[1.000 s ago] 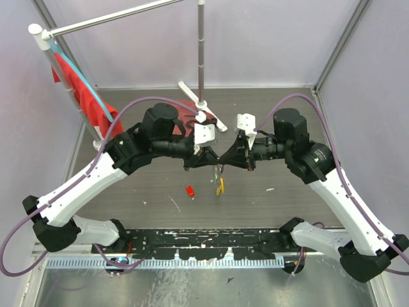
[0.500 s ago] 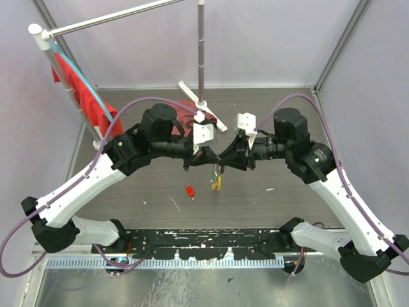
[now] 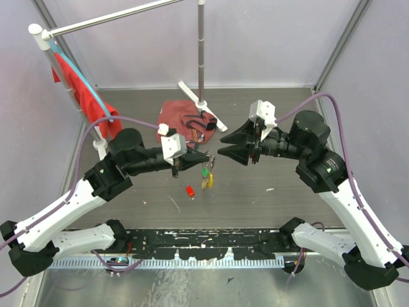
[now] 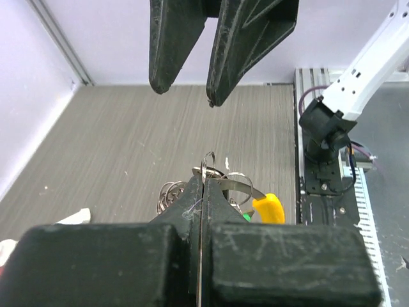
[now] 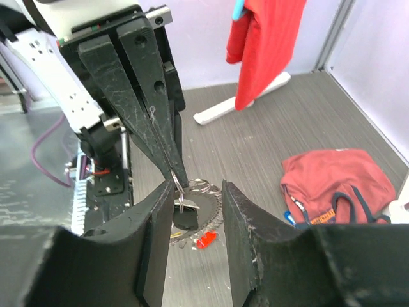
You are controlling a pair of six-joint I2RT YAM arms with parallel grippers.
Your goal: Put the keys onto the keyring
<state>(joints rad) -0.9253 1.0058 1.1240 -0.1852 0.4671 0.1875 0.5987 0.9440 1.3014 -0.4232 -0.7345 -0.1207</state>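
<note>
Pincer of the left arm (image 3: 203, 157), just left of centre in the overhead view, is pressed fully together on the thin wire of the keyring (image 4: 203, 167). The left wrist view shows its two fingers closed flat with the wire nipped between them and no gap showing. The ring is held clear of the surface (image 3: 147, 188), apparently so that the bunch hangs free below the grip and the wire is offered to the other arm.

Facing it from the right of the frame, the right pincer (image 3: 223, 145) is partly open and holds nothing. Its own wrist view looks straight between its two fingers at the ring, which lies in the gap without touching either finger. That head-on line-up looks set for a second grip on the ring, though the frames do not settle which part it is aimed at.

At least three keys hang under the ring in the overhead view: one green-headed key (image 3: 204, 171) and, just below it, one yellow-headed key (image 3: 204, 184) and one brass-coloured key. One small red-headed piece (image 3: 190, 190) lies alone on the surface below and to the left of them, well apart from both pincers. It is probably another key not yet threaded, but it is too small to be sure. The left wrist view shows several overlapping wire loops, and I cannot tell how many.
</note>
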